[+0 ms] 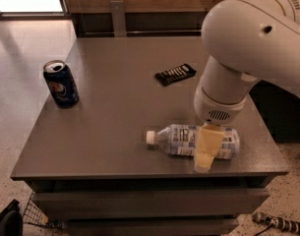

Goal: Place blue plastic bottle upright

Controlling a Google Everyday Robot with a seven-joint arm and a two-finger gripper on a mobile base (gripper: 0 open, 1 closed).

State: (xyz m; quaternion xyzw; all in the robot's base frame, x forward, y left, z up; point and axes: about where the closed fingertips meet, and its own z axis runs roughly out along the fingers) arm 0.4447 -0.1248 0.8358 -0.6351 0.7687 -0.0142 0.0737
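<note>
The blue plastic bottle lies on its side near the front right of the grey table. Its white cap points left and its white-and-blue label faces up. My gripper hangs from the big white arm and comes straight down onto the bottle's right half, over the label. Its pale yellow end covers part of the bottle down to the table top. Part of the bottle's right half is hidden behind the gripper.
A dark blue soda can stands upright at the table's left. A flat black object lies at the back, right of the middle. The front edge is close below the bottle. A wire basket sits on the floor at the lower left.
</note>
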